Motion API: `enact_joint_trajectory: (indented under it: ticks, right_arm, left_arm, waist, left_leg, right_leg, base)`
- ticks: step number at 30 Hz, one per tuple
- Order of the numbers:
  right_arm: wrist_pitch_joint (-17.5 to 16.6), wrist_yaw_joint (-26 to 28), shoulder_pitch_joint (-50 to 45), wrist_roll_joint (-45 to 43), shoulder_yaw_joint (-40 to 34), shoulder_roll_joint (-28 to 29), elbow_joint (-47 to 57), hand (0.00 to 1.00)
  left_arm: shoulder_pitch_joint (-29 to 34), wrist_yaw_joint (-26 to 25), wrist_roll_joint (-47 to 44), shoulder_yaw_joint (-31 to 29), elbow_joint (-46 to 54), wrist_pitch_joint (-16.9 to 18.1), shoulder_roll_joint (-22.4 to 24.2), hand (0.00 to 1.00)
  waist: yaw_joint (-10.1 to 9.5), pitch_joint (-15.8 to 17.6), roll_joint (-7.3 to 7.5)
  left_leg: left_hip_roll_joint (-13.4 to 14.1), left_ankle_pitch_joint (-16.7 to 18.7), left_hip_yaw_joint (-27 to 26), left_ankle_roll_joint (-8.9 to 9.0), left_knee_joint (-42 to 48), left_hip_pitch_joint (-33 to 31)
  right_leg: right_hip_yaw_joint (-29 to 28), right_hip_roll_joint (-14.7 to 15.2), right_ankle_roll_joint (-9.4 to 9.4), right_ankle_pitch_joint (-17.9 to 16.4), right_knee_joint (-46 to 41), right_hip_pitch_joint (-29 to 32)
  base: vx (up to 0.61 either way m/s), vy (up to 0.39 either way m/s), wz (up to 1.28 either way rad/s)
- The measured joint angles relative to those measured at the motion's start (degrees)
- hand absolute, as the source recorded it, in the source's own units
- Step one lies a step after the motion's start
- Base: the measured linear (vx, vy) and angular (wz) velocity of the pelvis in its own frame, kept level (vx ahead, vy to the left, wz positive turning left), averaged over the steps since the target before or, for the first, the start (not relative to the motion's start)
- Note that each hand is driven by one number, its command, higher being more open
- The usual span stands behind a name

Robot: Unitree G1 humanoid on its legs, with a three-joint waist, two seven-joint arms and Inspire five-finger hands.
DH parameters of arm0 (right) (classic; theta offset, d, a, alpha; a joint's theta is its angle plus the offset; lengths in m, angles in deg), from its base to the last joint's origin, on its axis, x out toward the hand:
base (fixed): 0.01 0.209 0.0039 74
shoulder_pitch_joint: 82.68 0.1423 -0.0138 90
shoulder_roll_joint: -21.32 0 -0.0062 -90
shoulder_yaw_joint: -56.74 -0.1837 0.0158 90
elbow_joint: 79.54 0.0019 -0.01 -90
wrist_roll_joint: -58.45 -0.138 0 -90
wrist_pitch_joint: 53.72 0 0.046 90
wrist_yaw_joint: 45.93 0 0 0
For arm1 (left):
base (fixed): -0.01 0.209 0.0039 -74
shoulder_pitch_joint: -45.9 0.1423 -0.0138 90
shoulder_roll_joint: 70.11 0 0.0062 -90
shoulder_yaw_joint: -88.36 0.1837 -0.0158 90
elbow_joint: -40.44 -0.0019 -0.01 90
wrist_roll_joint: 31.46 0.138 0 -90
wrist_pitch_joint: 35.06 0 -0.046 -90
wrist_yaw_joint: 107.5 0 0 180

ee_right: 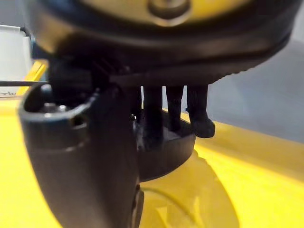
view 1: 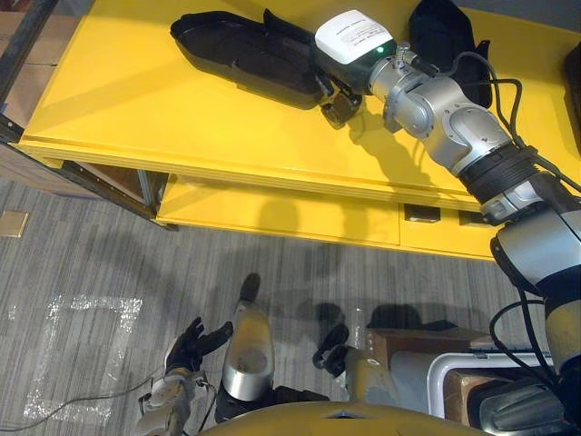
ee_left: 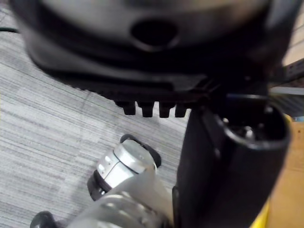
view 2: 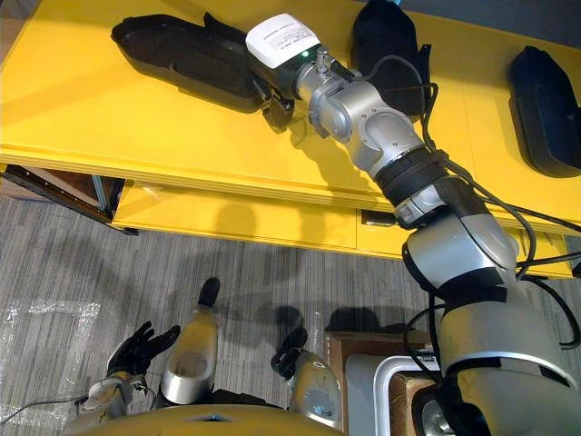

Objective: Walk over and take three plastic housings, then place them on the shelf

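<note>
The robot stands at the yellow table (view 1: pixel 118 109), so the walk looks finished, and all three plastic housings have already been set down. All three lie flat on the tabletop. The long black housing (view 1: pixel 241 50) is at the far left, a second black housing (view 1: pixel 443 34) is farther back behind the outstretched right arm, and a third black housing (view 2: pixel 543 95) is well apart from them near the table's right edge. The right hand (view 1: pixel 338 98) reaches across the table and sits on the near end of the long housing, touching it. The right wrist view shows the dark hand against that end, with the yellow top beneath it. Whether the hand is still clamped on the housing or only rests against it cannot be told from these pictures. The left hand (view 1: pixel 191 343) hangs low over the grey carpet (view 1: pixel 91 263), well away from the table, spread and relaxed with nothing in it. By this reading the task is at its last placement. The long housing is just being let go. Only letting go and drawing the right hand back are left to do.
</note>
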State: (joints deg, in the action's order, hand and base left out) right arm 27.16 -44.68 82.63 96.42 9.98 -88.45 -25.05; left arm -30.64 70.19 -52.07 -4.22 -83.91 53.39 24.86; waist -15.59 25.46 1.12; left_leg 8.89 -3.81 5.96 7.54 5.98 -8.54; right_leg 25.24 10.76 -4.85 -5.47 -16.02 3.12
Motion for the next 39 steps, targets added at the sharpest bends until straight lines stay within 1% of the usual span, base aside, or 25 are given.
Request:
enact_joint_trajectory:
  ticks: [4, 7, 9, 12, 14, 15, 17, 20, 21, 23, 24, 27, 29, 31, 33, 39]
  right_arm:
    - [-0.9, -0.7, 0.3, 0.0, -0.6, -0.9, 2.7, 1.00]
    - [-1.1, -0.7, 0.2, -0.2, -2.2, -4.0, 10.6, 1.00]
    - [-1.0, -0.6, 0.2, -0.7, -4.4, -5.2, 15.4, 1.00]
    - [0.4, -0.1, -0.3, -5.5, -7.0, -6.9, 24.1, 1.00]
    - [1.0, 1.6, -1.6, -8.5, -8.1, -9.2, 30.9, 1.00]
    - [1.1, 2.3, -2.4, -9.7, -8.4, -9.4, 32.1, 1.00]
    - [1.2, 5.6, -4.7, -11.8, -8.5, -9.6, 34.7, 1.00]
    - [1.5, 8.8, -7.6, -12.0, -8.5, -9.6, 35.6, 1.00]
    - [2.1, 11.0, -8.1, -11.9, -8.5, -9.6, 35.7, 1.00]
    - [2.6, 13.3, -8.4, -11.9, -8.4, -9.6, 35.7, 1.00]
    - [2.7, 15.6, -8.6, -11.9, -8.3, -9.6, 35.7, 1.00]
    - [2.4, 19.0, -8.7, -11.4, -6.1, -9.6, 35.5, 1.00]
    - [1.4, 20.6, -8.7, -11.2, -3.7, -9.3, 34.0, 1.00]
    - [-0.2, 20.8, -8.7, -9.5, -1.2, -9.0, 31.1, 1.00]
    - [-0.8, 20.7, -8.6, -8.8, -0.1, -8.6, 27.9, 1.00]
    - [-5.1, 20.5, -2.2, -5.3, 2.0, -8.4, 20.4, 1.00]
  left_arm:
    - [0.0, 0.0, 0.0, -0.1, 0.1, 0.1, 0.0, 1.00]
    - [0.0, -0.1, 0.0, -0.7, 0.1, 0.3, -0.3, 1.00]
    - [0.0, -0.1, 0.0, -1.0, 0.1, 0.4, -0.3, 1.00]
    - [0.6, -0.1, 0.0, -1.8, 0.1, 0.4, -0.3, 1.00]
    - [0.7, 0.0, 0.0, -2.3, 0.0, 0.4, -0.3, 1.00]
    - [0.7, 0.0, 0.0, -2.3, -0.1, 0.4, -0.3, 1.00]
    - [0.7, 0.0, 0.0, -2.9, -0.1, 0.6, -0.3, 1.00]
    - [0.6, 0.0, 0.0, -3.0, -0.1, 0.7, -0.2, 1.00]
    - [0.6, 0.0, 0.0, -3.2, -0.1, 0.8, -0.2, 1.00]
    - [0.6, 0.1, 0.0, -3.6, -0.2, 0.9, 0.0, 1.00]
    - [0.7, 0.2, 0.2, -4.2, -0.4, 1.0, 0.2, 1.00]
    - [0.7, 0.2, 0.4, -4.5, -0.9, 1.3, 0.0, 1.00]
    - [0.7, 0.2, 0.5, -4.5, -1.0, 1.3, -0.2, 1.00]
    - [0.6, 0.0, 0.5, -4.5, -1.0, 1.3, -0.3, 1.00]
    - [0.6, -0.1, 0.5, -4.3, -1.0, 1.2, -0.3, 1.00]
    - [0.5, -0.3, 0.4, -3.9, -0.4, 1.0, -0.5, 1.00]
  waist:
    - [0.07, 0.3, 0.50]
    - [0.35, 0.8, 1.43]
    - [0.68, 0.9, 1.63]
    - [1.85, 0.9, 1.97]
    - [2.33, 0.9, 2.13]
    - [2.51, 0.9, 2.20]
    - [3.20, 0.7, 2.57]
    - [3.23, 0.8, 2.75]
    - [3.22, 0.8, 2.80]
    - [3.15, 0.6, 2.99]
    - [3.08, 0.4, 3.36]
    - [3.07, 0.0, 4.07]
    - [2.98, -0.2, 4.45]
    - [2.76, -0.4, 4.69]
    - [2.30, -0.4, 4.73]
    - [1.29, -0.5, 4.78]
  left_leg:
    - [0.1, -0.2, -0.3, 0.40, -0.1, 0.1]
    - [0.4, -0.2, -0.7, 0.52, -0.1, 0.1]
    - [0.6, -0.1, -0.9, 0.65, -0.1, 0.3]
    - [0.8, 0.2, -1.6, 0.85, -0.3, 1.3]
    - [0.9, 0.5, -2.5, 0.73, -0.3, 1.8]
    - [0.9, 0.5, -2.6, 0.73, -0.3, 2.0]
    - [0.8, 0.5, -2.7, 0.75, -0.2, 2.1]
    - [0.8, 0.5, -3.0, 0.74, -0.2, 2.4]
    - [0.8, 0.5, -3.0, 0.73, -0.2, 2.4]
    - [0.8, 0.5, -3.1, 0.72, -0.3, 2.4]
    - [0.7, 0.5, -3.1, 0.72, -0.3, 2.3]
    - [0.7, 0.6, -3.1, 0.58, -0.3, 2.3]
    - [0.7, 0.6, -3.0, 0.57, -0.3, 2.1]
    - [0.7, 0.6, -2.8, 0.57, -0.3, 2.0]
    - [0.7, 0.6, -2.8, 0.57, -0.3, 2.0]
    - [0.8, 0.6, -2.4, 0.58, -0.2, 1.2]
  right_leg:
    - [-0.3, -0.1, 0.01, 0.0, 0.2, 0.1]
    - [-0.6, -0.4, 0.05, 0.1, 0.4, 0.3]
    - [-0.8, -0.6, 0.06, 0.1, 0.5, 0.3]
    - [-1.4, -0.9, -0.02, 0.2, 1.0, -0.4]
    - [-2.2, -0.9, -0.12, 0.3, 1.1, -0.4]
    - [-2.3, -0.9, -0.13, 0.3, 1.1, -0.5]
    - [-2.4, -0.8, -0.17, 0.5, 1.2, -0.6]
    - [-2.7, -0.8, -0.21, 0.8, 1.3, -0.7]
    - [-2.7, -0.8, -0.24, 0.8, 1.3, -0.7]
    - [-2.7, -0.8, -0.30, 0.9, 1.5, -0.7]
    - [-2.7, -0.8, -0.31, 1.0, 1.7, -0.7]
    - [-2.6, -0.9, -0.37, 1.2, 2.3, -1.0]
    - [-2.5, -1.0, -0.37, 1.2, 2.5, -1.0]
    - [-2.4, -1.0, -0.34, 1.2, 2.6, -1.1]
    - [-2.3, -1.0, -0.32, 1.2, 2.7, -1.1]
    - [-1.9, -1.2, -0.30, 1.3, 3.0, -0.8]
  base:
    - [0.01, -0.016, -0.03]
    - [0.01, -0.023, -0.06]
    - [0.01, -0.023, -0.08]
    - [0.00, -0.021, -0.13]
    - [-0.01, -0.010, -0.16]
    - [-0.01, -0.008, -0.11]
    - [-0.01, -0.007, -0.04]
    - [-0.03, -0.003, -0.05]
    - [-0.03, -0.004, -0.02]
    - [0.00, 0.000, 0.00]
    - [0.00, 0.000, 0.00]
    - [0.00, 0.000, 0.00]
    - [0.00, 0.000, 0.00]
    - [0.01, -0.021, 0.04]
    - [0.00, -0.009, 0.02]
    - [-0.01, -0.010, 0.03]
